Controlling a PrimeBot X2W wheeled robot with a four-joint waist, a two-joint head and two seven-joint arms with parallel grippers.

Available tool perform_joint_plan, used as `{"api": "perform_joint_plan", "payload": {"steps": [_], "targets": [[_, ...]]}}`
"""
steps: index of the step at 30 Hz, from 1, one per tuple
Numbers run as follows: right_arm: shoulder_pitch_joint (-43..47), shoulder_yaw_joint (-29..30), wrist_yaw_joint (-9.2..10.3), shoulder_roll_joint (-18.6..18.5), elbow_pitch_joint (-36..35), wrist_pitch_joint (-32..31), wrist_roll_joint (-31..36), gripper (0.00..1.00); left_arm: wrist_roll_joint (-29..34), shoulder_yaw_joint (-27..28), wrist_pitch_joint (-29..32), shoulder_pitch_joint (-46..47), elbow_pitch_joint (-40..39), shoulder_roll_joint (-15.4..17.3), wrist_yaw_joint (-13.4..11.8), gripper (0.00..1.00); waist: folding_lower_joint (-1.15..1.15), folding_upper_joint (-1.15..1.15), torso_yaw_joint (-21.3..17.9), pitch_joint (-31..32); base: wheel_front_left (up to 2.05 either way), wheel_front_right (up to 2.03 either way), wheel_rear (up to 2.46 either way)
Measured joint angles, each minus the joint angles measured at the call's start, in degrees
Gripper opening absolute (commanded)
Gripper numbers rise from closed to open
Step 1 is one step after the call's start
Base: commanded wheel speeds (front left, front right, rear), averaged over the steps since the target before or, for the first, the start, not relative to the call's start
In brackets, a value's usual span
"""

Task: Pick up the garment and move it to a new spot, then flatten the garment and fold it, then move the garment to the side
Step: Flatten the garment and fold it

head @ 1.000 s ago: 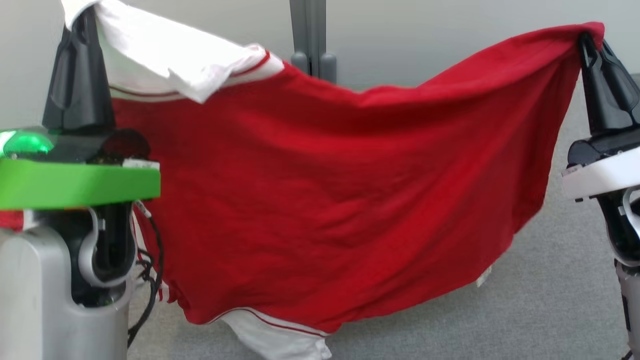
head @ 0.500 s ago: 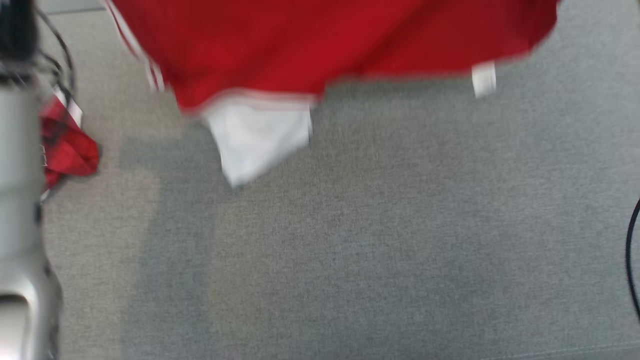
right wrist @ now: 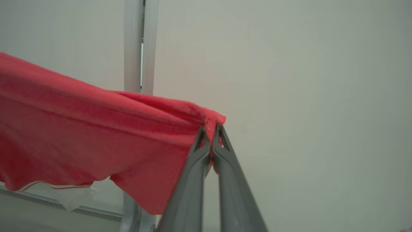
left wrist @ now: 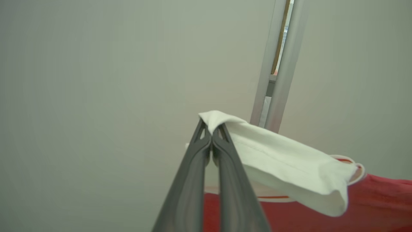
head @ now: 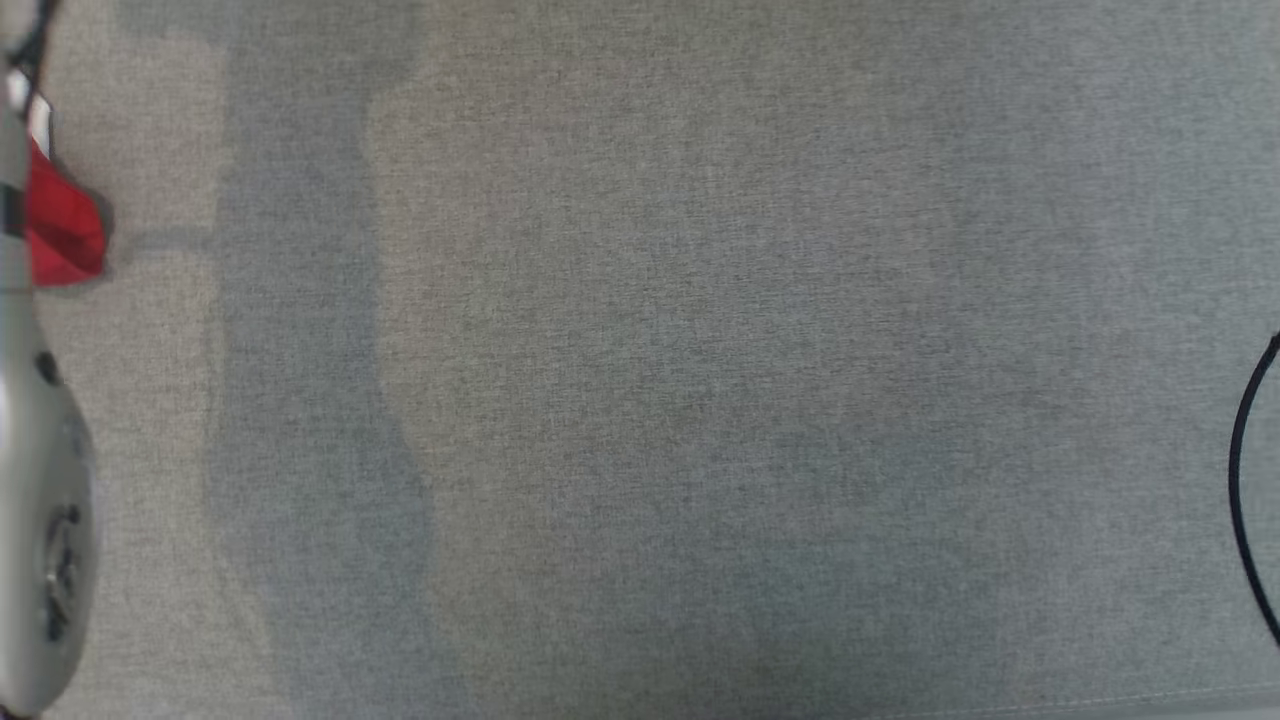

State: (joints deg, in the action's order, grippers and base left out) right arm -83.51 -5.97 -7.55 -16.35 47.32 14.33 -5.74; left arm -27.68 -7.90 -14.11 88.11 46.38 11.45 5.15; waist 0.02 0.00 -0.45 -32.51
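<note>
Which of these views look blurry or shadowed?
Head view: even light, no glare, soft shadow bands down the left of the grey fabric surface. Left wrist view: the left hand goes soft toward the bottom edge, the white sleeve is sharper. Right wrist view: flat light, the red garment looks slightly washed out.

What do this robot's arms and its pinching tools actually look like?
Each tool, the left tool and the right tool, has two long, slim, dark grey fingers tapering to tips with small triangular cut-outs. The left forearm is a smooth pale grey shell with dark round fittings. A thin black cable curves nearby.
</note>
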Motion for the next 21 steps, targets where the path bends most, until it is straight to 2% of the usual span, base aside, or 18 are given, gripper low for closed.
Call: {"api": "perform_joint_plan", "payload": {"steps": [5,11,14,21], "targets": [[6.8,-1.6,0.00,-0.2,4.8,0.6,-0.4,0.00,0.5,-1.6,-0.7,-6.8,3.1,-1.4,1.5,0.00,0.00,0.00,1.6,-0.5,0.00,0.00,0.00],[16.9,-5.0,0.00,-1.3,5.5,0.7,-2.6,0.00,3.6,-4.0,-0.9,-19.3,-1.1,-1.6,2.1,0.00,-0.01,0.00,2.3,1.6,0.00,0.00,0.00],[21.1,-7.2,0.00,-1.6,6.0,0.7,-5.6,0.00,4.2,-6.0,-0.9,-26.3,-3.6,-0.9,2.2,0.00,-0.01,0.00,2.4,3.4,0.00,0.00,0.00],[29.6,-18.2,0.00,-3.9,7.8,0.6,-13.5,0.00,4.8,-10.5,-0.9,-40.8,-7.3,2.5,2.2,0.00,-0.02,0.00,2.8,9.0,0.00,0.00,0.00]]}}
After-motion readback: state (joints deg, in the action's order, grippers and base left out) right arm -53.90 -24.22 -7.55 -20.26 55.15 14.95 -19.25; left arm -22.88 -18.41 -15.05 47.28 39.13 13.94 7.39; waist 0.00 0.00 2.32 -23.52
